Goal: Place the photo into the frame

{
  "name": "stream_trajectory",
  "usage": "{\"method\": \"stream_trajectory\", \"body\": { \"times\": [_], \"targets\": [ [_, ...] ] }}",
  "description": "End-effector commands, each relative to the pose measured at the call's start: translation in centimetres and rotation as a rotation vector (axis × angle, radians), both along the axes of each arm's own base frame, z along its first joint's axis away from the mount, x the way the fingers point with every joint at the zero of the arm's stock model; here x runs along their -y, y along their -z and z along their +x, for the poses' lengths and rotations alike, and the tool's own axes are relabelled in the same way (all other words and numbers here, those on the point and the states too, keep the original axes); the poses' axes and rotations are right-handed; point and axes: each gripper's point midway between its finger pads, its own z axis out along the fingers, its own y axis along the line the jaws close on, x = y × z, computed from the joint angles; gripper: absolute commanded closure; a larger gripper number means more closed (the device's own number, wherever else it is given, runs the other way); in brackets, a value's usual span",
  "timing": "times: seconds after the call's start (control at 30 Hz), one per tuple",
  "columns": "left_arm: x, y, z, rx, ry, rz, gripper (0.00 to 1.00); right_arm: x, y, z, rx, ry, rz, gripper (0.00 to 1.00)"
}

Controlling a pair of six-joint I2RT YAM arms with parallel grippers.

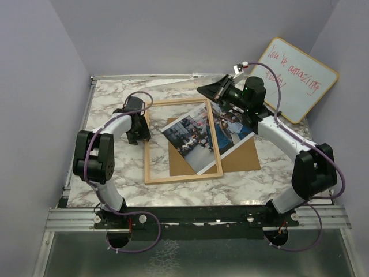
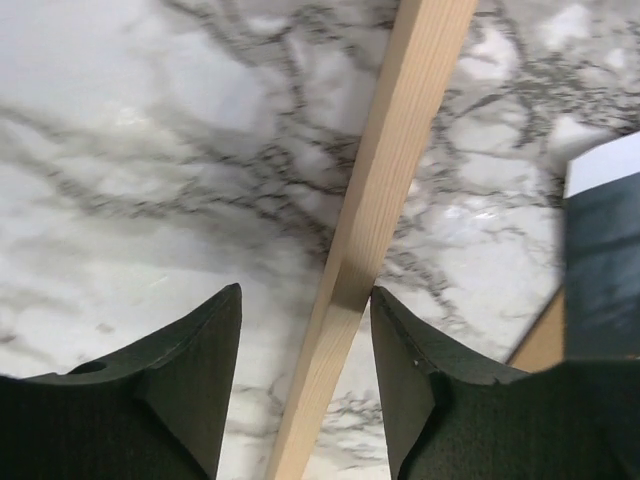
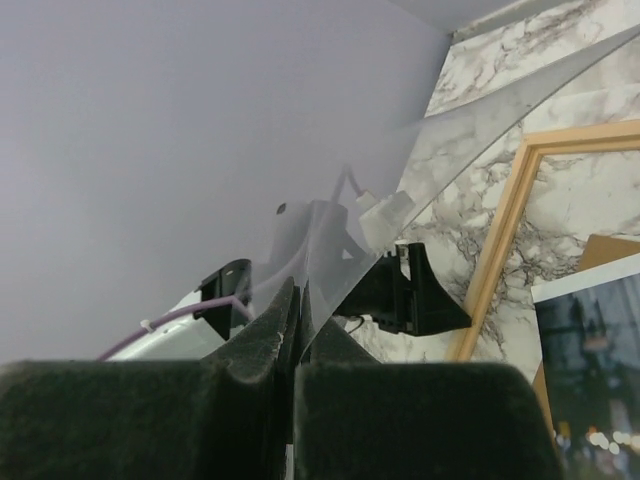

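— Where do we find the photo?

— We see the photo lying at a slant in the middle of the overhead view. Its lower-left part is inside the frame and its upper-right corner is out past it. The frame's right rail runs as a line across the print. A brown backing board shows beneath, to the lower right.

— And the frame itself?

— It lies flat on the marble counter, long sides running up and down the picture.

— What do we make of the left pincer?

— It is released. In its wrist view the two dark fingers stand apart with the frame's left rail between them. The finger on the right of that view is just at the wood, and the one on the left has bare marble between it and the rail.

— And the right pincer?

— It is clenched on a clear sheet. We see the thin sheet rising from between the closed fingers. In the overhead view that pincer sits toward the upper right, near the frame's top right corner. A whiteboard with red writing leans at the far upper right.
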Motion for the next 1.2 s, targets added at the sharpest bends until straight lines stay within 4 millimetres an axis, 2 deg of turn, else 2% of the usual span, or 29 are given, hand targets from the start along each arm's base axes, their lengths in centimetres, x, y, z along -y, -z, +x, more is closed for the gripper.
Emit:
{"method": "stream_trajectory", "body": {
  "times": [0.0, 0.2, 0.33, 0.37, 0.5, 0.57, 0.73, 0.87, 0.97, 1.07, 1.17],
  "targets": [
    [-3.8, -2.3, -2.0, -0.012, -0.102, 0.094, 0.42, -1.9, 0.4, 0.2, 0.043, -0.159, -0.018, 0.99],
    [-3.2, -4.6, -1.7, 0.037, -0.09, -0.022, 0.19, -3.5, 0.4, 1.9, 0.042, -0.258, 0.034, 0.99],
    [-4.5, -5.8, -1.7, 0.073, -0.154, -0.025, 0.18, -4.3, 0.5, 2.7, 0.047, -0.305, 0.048, 0.99],
    [-5.5, -5.9, -2.2, 0.069, -0.198, 0.007, 0.19, -4.5, 0.7, 2.9, 0.041, -0.313, 0.044, 0.99],
    [-11.8, -5.9, -5.0, 0.012, -0.43, 0.203, 0.34, -4.9, 2.0, 2.9, 0.019, -0.358, 0.001, 0.99],
    [-13.9, -5.9, -6.4, 0.003, -0.5, 0.248, 0.4, -4.8, 4.1, 2.4, -0.036, -0.377, -0.037, 0.99],
    [-17.3, -6.8, -8.5, 0.017, -0.616, 0.32, 0.39, -4.2, 10.2, 1.2, -0.189, -0.393, -0.121, 1.0],
    [-18.0, -7.4, -7.1, 0.055, -0.631, 0.288, 0.37, -3.9, 15.0, -0.3, -0.306, -0.444, -0.176, 0.99],
    [-17.5, -7.2, -5.3, 0.065, -0.595, 0.246, 0.37, -3.3, 18.5, -2.6, -0.422, -0.502, -0.196, 0.99],
    [-15.8, -6.6, -2.6, 0.082, -0.526, 0.13, 0.37, -2.3, 20.9, -4.8, -0.541, -0.503, -0.219, 0.99],
    [-13.3, -6.1, -0.1, 0.11, -0.462, -0.03, 0.37, -1.7, 21.8, -6.2, -0.646, -0.46, -0.213, 0.99]
  ]
}}
